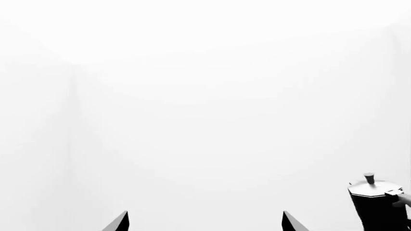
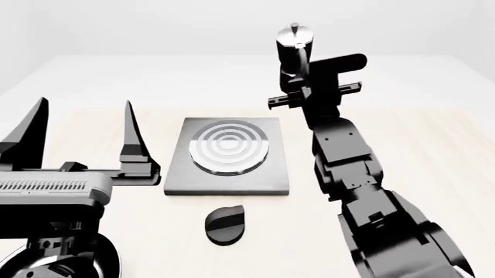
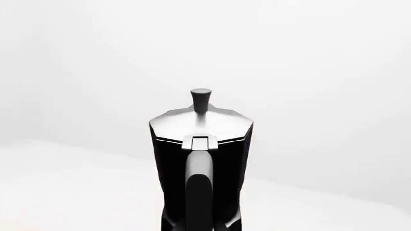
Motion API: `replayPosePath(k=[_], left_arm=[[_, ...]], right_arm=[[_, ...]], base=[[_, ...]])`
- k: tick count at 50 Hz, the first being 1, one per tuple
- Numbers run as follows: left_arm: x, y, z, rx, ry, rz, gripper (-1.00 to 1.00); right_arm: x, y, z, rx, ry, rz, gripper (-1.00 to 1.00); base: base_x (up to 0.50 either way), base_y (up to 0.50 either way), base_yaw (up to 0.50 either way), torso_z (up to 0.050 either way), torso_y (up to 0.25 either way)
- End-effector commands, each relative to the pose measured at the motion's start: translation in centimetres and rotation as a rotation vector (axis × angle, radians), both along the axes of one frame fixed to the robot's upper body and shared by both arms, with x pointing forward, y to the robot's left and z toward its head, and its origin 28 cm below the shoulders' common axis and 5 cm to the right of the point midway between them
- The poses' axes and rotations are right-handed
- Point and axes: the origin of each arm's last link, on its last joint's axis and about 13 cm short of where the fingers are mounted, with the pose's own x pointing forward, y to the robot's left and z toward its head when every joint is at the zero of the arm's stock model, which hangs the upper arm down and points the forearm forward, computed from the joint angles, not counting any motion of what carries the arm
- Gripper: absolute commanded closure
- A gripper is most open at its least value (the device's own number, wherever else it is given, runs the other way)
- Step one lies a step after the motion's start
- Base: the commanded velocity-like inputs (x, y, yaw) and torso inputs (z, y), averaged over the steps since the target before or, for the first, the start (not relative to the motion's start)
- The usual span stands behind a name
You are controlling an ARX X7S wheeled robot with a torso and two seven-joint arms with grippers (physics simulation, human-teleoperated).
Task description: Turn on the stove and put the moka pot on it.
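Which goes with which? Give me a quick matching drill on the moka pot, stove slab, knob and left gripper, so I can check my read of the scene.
Things:
1. moka pot
2. stove slab
3. knob
4. left gripper

States or places:
A. flat on the table, nothing on its rings
B. open, holding nothing, left of the slab
C. at the right gripper's fingers, beyond the slab's far right corner
D. on the table just in front of the slab

Pairs: 1-C, 2-A, 3-D, 4-B
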Motion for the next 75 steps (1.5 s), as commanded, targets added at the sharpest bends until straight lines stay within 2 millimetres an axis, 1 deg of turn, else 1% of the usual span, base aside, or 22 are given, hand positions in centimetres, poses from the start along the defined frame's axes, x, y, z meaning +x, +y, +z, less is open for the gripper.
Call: replayPosePath(k=[1, 9, 11, 12, 14, 21, 35, 36, 39, 41, 42, 47, 48, 52, 57, 58, 59, 61, 63, 65, 68, 75], left_arm=[[0.1, 0.0, -0.1, -0.001, 0.006, -0.003, -1.00], [0.0, 0.0, 0.1, -0.002, 0.002, -0.002, -1.00], [0.0, 0.0, -0.1, -0.005, 0.003, -0.004, -1.00], [0.1, 0.0, -0.2, -0.005, 0.005, -0.003, -1.00], [0.0, 0.0, -0.1, -0.005, 0.006, -0.005, -1.00], [0.0, 0.0, -0.3, -0.006, 0.011, -0.003, -1.00], [0.0, 0.1, -0.4, -0.007, 0.012, -0.002, -1.00], [-0.1, 0.1, -0.4, -0.008, 0.013, -0.002, -1.00], [-0.1, 0.2, -0.4, -0.008, 0.013, 0.001, -1.00], [-0.1, 0.3, -0.4, -0.010, 0.015, 0.004, -1.00], [-0.1, 0.4, -0.4, -0.011, 0.015, 0.005, -1.00], [0.0, 0.2, -0.4, -0.009, 0.017, 0.001, -1.00], [0.0, 0.2, -0.4, -0.010, 0.017, 0.001, -1.00], [0.0, 0.2, -0.4, -0.012, 0.016, -0.001, -1.00], [-0.1, 0.2, -0.4, -0.013, 0.014, -0.004, -1.00], [-0.1, 0.2, -0.4, -0.014, 0.012, -0.005, -1.00], [-0.1, 0.2, -0.4, -0.014, 0.012, -0.004, -1.00], [-0.1, 0.2, -0.4, -0.013, 0.013, -0.004, -1.00], [-0.2, 0.2, -0.4, -0.013, 0.014, -0.003, -1.00], [-0.2, 0.2, -0.5, -0.013, 0.015, -0.003, -1.00], [-0.2, 0.2, -0.5, -0.014, 0.016, -0.004, -1.00], [-0.1, 0.1, -0.5, -0.003, 0.019, -0.006, -1.00]], right_arm=[[0.2, 2.1, 1.5, 0.061, -0.041, 0.106, 1.00], [-0.2, 3.4, 1.0, 0.127, -0.032, 0.149, 1.00], [-0.4, 3.7, 0.6, 0.127, -0.026, 0.152, 1.00], [-0.6, 3.8, -0.2, 0.127, -0.022, 0.153, 1.00], [-0.5, 4.0, 0.2, 0.135, -0.019, 0.162, 1.00], [-1.0, 4.8, -0.5, 0.184, 0.008, 0.167, 1.00], [-1.7, 6.6, -1.0, 0.226, 0.059, 0.157, 1.00], [-1.9, 6.7, -1.6, 0.225, 0.058, 0.163, 1.00], [-2.0, 6.9, -1.6, 0.226, 0.061, 0.168, 1.00], [-2.2, 7.0, -2.1, 0.220, 0.068, 0.171, 1.00], [-2.1, 7.0, -1.8, 0.213, 0.071, 0.173, 1.00], [-2.2, 7.3, -2.0, 0.191, 0.081, 0.176, 1.00], [-2.4, 7.3, -2.5, 0.179, 0.082, 0.180, 1.00], [-2.4, 7.6, -2.1, 0.174, 0.081, 0.190, 1.00], [-2.7, 7.9, -2.4, 0.159, 0.089, 0.195, 1.00], [-2.9, 7.9, -3.1, 0.160, 0.093, 0.198, 1.00], [-2.8, 8.0, -2.7, 0.156, 0.098, 0.194, 1.00], [-2.8, 8.1, -2.6, 0.159, 0.097, 0.198, 1.00], [-2.9, 8.1, -2.8, 0.154, 0.106, 0.198, 1.00], [-3.2, 8.1, -3.5, 0.158, 0.108, 0.200, 1.00], [-3.0, 8.2, -2.9, 0.161, 0.105, 0.206, 1.00], [-3.1, 8.5, -2.8, 0.169, 0.089, 0.225, 1.00]], base=[[0.00, 0.00, 0.00, 0.000, 0.000], [0.00, 0.00, 0.00, 0.002, 0.001], [0.00, 0.00, 0.00, 0.000, 0.000], [0.00, 0.00, 0.00, 0.000, 0.000], [0.00, 0.00, 0.00, 0.000, 0.000], [0.00, 0.00, 0.00, 0.000, 0.001], [0.00, 0.00, 0.00, 0.000, 0.001], [0.00, 0.00, 0.00, 0.000, 0.000], [0.00, 0.00, 0.00, 0.000, 0.003], [0.00, 0.00, 0.00, 0.000, 0.000], [0.00, 0.00, 0.00, 0.000, 0.000], [0.00, 0.00, 0.00, 0.000, 0.002], [0.00, 0.00, 0.00, 0.000, 0.000], [0.00, 0.00, 0.00, 0.000, 0.000], [0.00, 0.00, 0.00, 0.002, 0.002], [0.00, 0.00, 0.00, 0.000, 0.000], [0.00, 0.00, 0.00, 0.000, 0.000], [0.00, 0.00, 0.00, 0.000, 0.000], [0.00, 0.00, 0.00, 0.000, 0.005], [0.00, 0.00, 0.00, 0.000, 0.000], [0.00, 0.00, 0.00, 0.000, 0.000], [0.00, 0.00, 0.00, 0.000, 0.001]])
